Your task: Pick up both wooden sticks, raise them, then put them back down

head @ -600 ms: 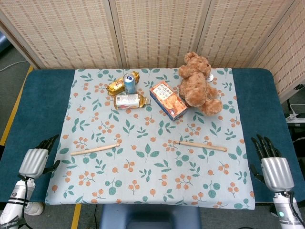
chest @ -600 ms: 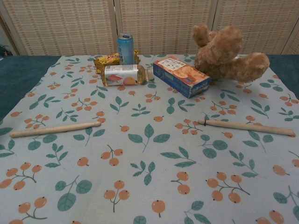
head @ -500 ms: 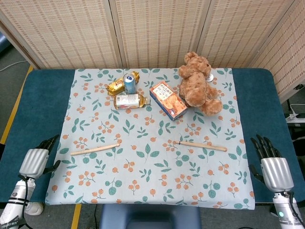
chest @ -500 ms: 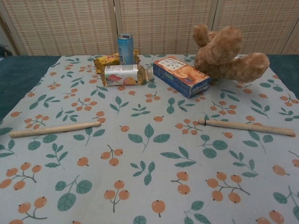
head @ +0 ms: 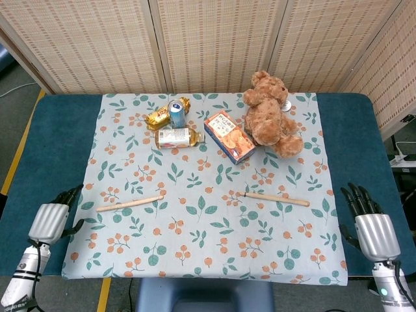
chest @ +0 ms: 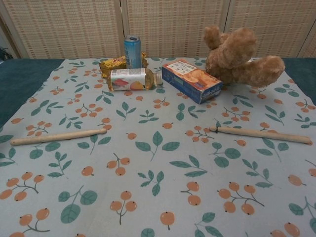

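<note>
Starting point: we judge nothing of the task is done yet; both sticks lie flat on the cloth [head: 214, 260] and both of our hands are off it.
Left hand: our left hand [head: 51, 218] sits at the near left edge of the table [head: 55, 149], just outside the cloth, fingers spread and holding nothing.
Right hand: our right hand [head: 372, 224] sits at the near right edge, fingers apart and pointing far, also empty.
Hands in chest view: neither shows there.
Left stick: the left stick [head: 129, 203] lies on the cloth's near left part, a little tilted, its left end nearest our left hand but apart from it.
Right stick: the right stick [head: 277, 198] lies on the near right part, well apart from the left stick and short of our right hand.
Still to do: we reckon everything remains: reaching in, closing on each stick, raising both, then laying them down again.
Far clutter: a box [head: 229, 136] lies far of the sticks in the middle, with a bottle [head: 175, 137] on its side to its left.
Farther still: a can [head: 176, 112] stands touching a gold packet [head: 160, 115]; a teddy bear [head: 270, 115] sprawls at the far right.
Clearance: we judge the clutter lies well far of both sticks, so the reaches look unobstructed.
</note>
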You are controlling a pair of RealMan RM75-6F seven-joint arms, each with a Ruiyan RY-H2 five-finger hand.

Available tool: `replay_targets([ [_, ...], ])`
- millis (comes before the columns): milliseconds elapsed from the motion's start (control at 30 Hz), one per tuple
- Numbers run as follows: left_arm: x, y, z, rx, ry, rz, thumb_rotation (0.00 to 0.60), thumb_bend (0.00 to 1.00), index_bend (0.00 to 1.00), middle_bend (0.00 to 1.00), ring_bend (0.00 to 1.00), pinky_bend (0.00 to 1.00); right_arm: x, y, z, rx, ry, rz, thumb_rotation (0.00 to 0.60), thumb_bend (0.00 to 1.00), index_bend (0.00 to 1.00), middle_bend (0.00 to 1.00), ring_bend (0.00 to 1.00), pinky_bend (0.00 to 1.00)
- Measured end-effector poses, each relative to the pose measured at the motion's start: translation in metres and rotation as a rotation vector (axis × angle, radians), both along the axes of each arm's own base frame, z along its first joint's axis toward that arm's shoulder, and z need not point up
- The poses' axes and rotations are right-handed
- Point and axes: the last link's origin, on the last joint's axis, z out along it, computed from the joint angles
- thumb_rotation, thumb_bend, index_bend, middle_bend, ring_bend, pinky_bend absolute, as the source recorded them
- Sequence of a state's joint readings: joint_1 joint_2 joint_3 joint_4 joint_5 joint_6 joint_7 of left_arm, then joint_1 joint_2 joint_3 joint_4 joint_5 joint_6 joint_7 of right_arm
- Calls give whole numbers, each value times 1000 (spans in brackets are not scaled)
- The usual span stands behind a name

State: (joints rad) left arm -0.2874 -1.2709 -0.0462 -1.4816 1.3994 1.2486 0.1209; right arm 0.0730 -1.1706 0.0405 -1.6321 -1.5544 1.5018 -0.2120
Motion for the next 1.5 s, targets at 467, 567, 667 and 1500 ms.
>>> replay_targets([
  [467,42,31,-42,-72,-12,-55,600,316,0,91,452,730,11,9,28,-50,-155,185,600,267,0,0,0,262],
  [567,51,37,-49,-77,3,-52,600,317,0,74,671,908,12,11,32,-59,-175,186,600,267,0,0,0,262],
  [667,59,41,-57,-97,12,-38,600,317,0,86,761,982,12,12,35,-61,-187,182,600,267,0,0,0,262],
  [1500,78,49,-118,-154,169,12,600,345,127,246,842,1000,12,13,34,2,-210,146,600,267,0,0,0,262],
])
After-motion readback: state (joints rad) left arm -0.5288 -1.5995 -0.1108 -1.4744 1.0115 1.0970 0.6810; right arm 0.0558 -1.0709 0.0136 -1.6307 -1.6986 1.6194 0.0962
